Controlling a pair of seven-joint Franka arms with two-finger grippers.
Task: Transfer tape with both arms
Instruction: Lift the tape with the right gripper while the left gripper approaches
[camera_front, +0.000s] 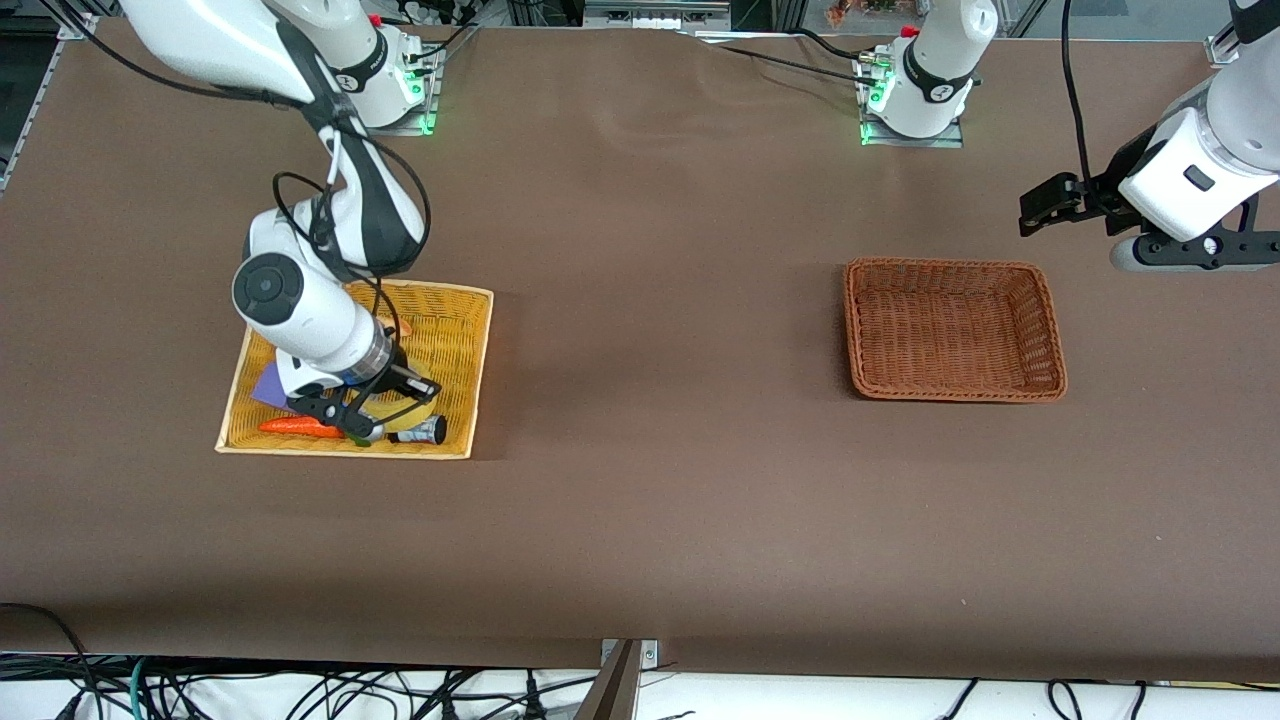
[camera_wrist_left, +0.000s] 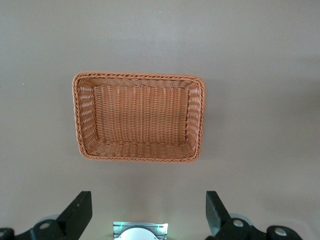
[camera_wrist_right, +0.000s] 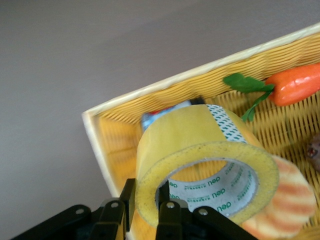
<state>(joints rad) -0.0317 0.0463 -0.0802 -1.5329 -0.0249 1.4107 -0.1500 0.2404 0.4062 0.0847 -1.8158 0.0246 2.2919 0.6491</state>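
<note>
**Tape gripped at yellow basket; left arm waiting**

R arm is reached out over the yellow basket (camera_front: 470, 370) at the right arm's end of the table. In the right wrist view the right gripper (camera_wrist_right: 147, 210) is seen clamped on the wall of the tape (camera_wrist_right: 200, 160): one finger (camera_wrist_right: 169, 212) is set inside the grey core, the other against the yellow outer face. Jaws are closed on the roll. Tape is located at the yellow basket, near its corner; whether it is lifted off the weave cannot be told. In the front view only a small yellow part of the roll (camera_front: 420, 390) is seen beside the right gripper (camera_front: 375, 400).

Basket contents are noted: an orange carrot (camera_front: 295, 425) w/ green leaves along the rim nearest the front camera, a small black-and-white cylinder (camera_front: 425, 431) just beside it, a purple flat piece (camera_front: 268, 385) partly hidden by the arm, and an orange striped pastry (camera_wrist_right: 287, 200) below the roll.

L arm is held waiting. The left gripper (camera_wrist_left: 147, 212) is hung w/ fingers spread wide apart and nothing between them, up in the air near the brown basket (camera_front: 860, 330). The brown basket is seen whole in the left wrist view (camera_wrist_left: 80, 115).
</note>
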